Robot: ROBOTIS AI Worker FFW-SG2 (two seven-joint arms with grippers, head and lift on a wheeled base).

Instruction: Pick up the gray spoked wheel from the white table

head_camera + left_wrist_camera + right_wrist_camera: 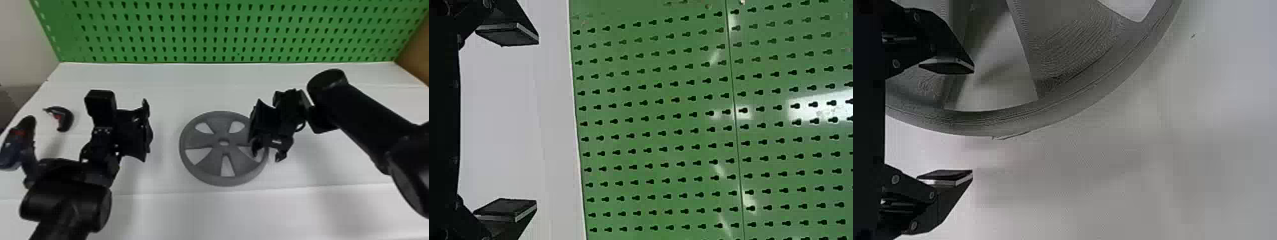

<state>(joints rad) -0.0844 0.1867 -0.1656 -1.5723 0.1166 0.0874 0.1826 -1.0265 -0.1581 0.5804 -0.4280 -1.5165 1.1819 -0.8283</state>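
Hanging over the right side of the gray spoked wheel (201, 138), the right gripper (267, 153) has its fingers parted, pointing down toward the table; from the right wrist view I can see one finger (948, 66) on the wheel's side of the rim and the other (948, 176) outside it, with part of the rim lying across the space between; whether either of them touches the wheel, I can't tell.

The wheel lies flat on the white table (191, 91), near the middle, its round hub hole and wedge-shaped openings facing up; the right gripper hides a bit of its edge from the head view.

Over on the left, well apart from the wheel, the left gripper (147, 129) is held with its fingers spread wide; the left wrist view looks past them to the tabletop and the green pegboard (654, 117) standing along the table's far edge.

Near the table's left edge sits a curved black-and-red object (67, 118); a bulkier dark blue, black and red object (12, 153) is close by, beside the left arm; what they are, I can't say.
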